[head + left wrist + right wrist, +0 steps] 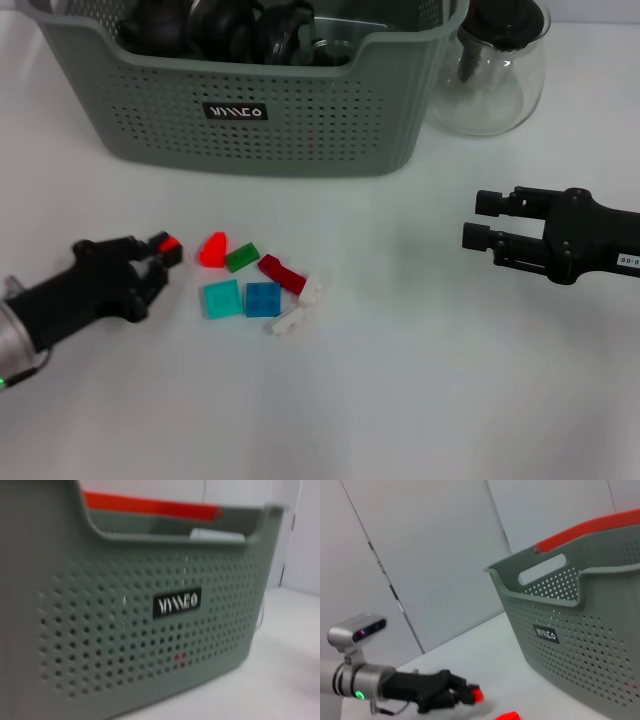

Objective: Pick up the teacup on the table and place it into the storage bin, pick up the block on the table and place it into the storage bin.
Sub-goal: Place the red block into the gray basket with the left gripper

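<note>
Head view: left end effector (pixel 165 252) low over the counter (pixel 420 380), near left, fingers clamped on a small red block (pixel 169 243), just left of a cluster of loose blocks (pixel 255 285). Storage bin (pixel 260 110) at far centre holds dark items; glass teapot (pixel 495 70) to its right. Right end effector (pixel 480 220) hovers at right, fingers apart, empty.

Left wrist view: only the storage bin (pixel 150 630) wall and black label (pixel 177 602); no fingers visible.

Right wrist view: left end effector (pixel 465 692) clamped on red block (pixel 477 695), storage bin (pixel 580 630) beyond; orange rim band unseen from the head.

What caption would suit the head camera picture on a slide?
Left claw grips a small red block beside scattered blocks; right claw waits open near the storage bin.
</note>
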Controlling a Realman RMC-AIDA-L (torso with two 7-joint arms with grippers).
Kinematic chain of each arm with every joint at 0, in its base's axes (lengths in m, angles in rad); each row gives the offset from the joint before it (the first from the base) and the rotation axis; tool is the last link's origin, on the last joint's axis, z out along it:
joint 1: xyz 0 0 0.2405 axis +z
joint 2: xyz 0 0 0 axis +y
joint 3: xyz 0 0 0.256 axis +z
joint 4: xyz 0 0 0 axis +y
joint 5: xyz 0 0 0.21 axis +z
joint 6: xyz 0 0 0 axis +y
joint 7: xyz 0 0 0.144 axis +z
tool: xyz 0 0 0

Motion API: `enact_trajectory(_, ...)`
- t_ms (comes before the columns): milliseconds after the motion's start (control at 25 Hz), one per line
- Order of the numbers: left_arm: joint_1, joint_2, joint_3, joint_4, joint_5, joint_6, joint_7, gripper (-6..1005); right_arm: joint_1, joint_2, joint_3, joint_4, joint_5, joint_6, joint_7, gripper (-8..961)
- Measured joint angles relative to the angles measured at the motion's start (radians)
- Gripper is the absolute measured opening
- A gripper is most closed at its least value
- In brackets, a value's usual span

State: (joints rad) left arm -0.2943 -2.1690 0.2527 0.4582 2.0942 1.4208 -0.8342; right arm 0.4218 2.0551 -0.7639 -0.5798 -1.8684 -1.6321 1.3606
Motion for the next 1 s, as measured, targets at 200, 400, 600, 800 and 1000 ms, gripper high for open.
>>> enact_trajectory(200, 0.009, 0.006, -0.002, 0.162, 0.001, 0.199, -0.245, 193, 0.001, -0.001, 0.000, 0.000, 0.000, 0.000, 0.000, 584)
enact_trajectory(400, -0.042, 0.027, -0.001, 0.229, -0.007, 0.376, -0.445, 207, 0.004, 0.000, 0.000, 0.000, 0.000, 0.000, 0.000, 584)
enact_trajectory(600, -0.153, 0.055, -0.002, 0.228, -0.060, 0.437, -0.631, 221, 0.009, 0.002, 0.000, 0.000, 0.000, 0.000, -0.003, 583)
enact_trajectory(800, -0.291, 0.078, 0.000, 0.230, -0.140, 0.410, -0.776, 235, 0.011, 0.004, 0.001, 0.000, 0.000, 0.000, -0.009, 583)
enact_trajectory(1000, -0.414, 0.138, 0.022, 0.234, -0.171, 0.276, -0.909, 249, 0.013, 0.004, 0.002, 0.000, 0.001, -0.001, -0.009, 583)
